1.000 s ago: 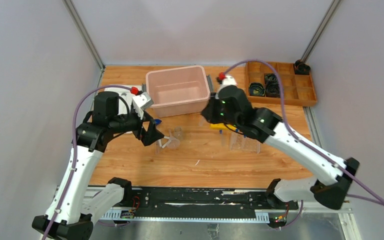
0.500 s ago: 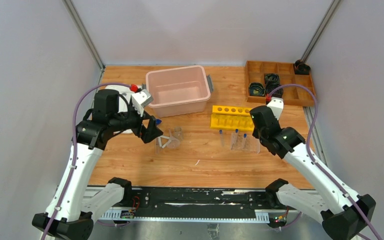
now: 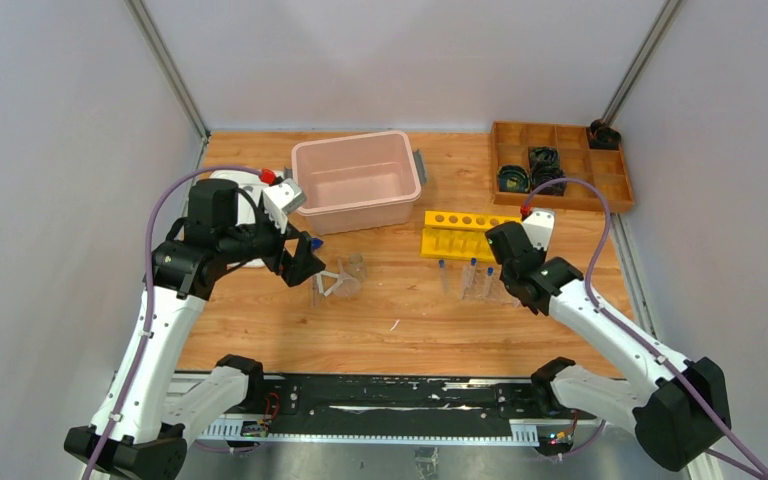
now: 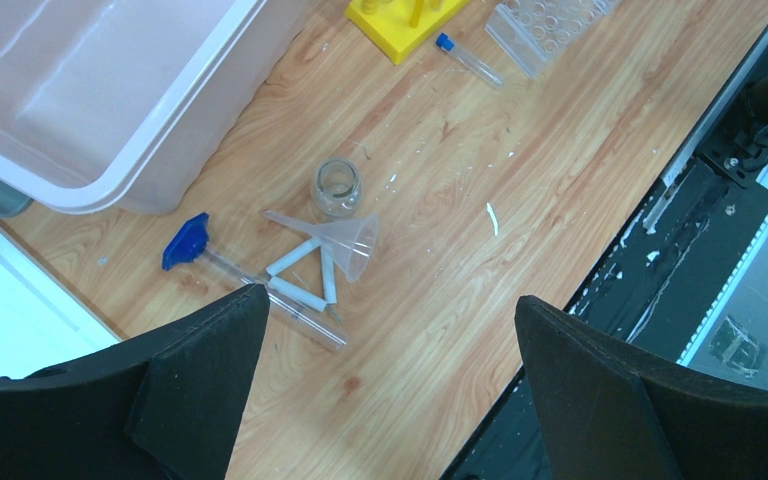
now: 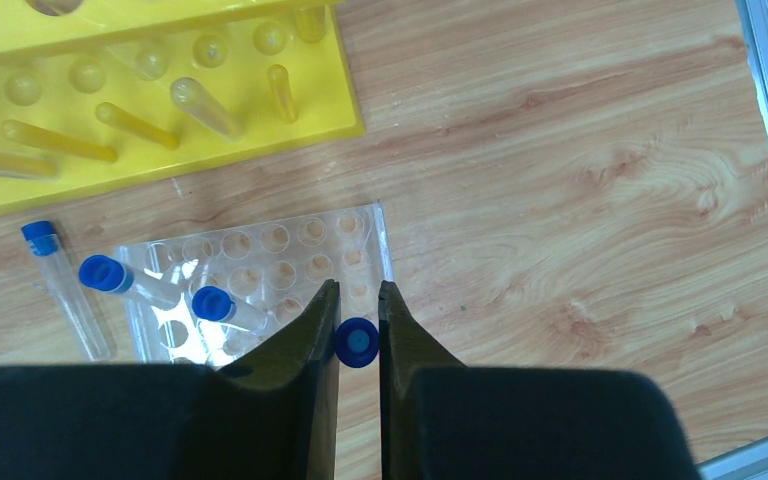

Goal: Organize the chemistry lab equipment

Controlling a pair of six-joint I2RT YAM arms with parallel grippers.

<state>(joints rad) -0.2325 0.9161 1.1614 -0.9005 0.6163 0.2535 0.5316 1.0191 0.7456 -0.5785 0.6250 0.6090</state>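
Right wrist view: my right gripper (image 5: 357,292) is pinched nearly closed on a small clear tube with blue cap (image 5: 357,343), at the corner of the clear plastic rack (image 5: 270,245). I think I am loading tubes. Next it needs a free hole, tube upright.

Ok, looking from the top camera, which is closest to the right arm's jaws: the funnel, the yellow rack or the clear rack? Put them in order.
1. Clear rack, right by the jaws.
2. Yellow rack, just behind the clear one, toward the back.
3. Funnel, far off to the left.
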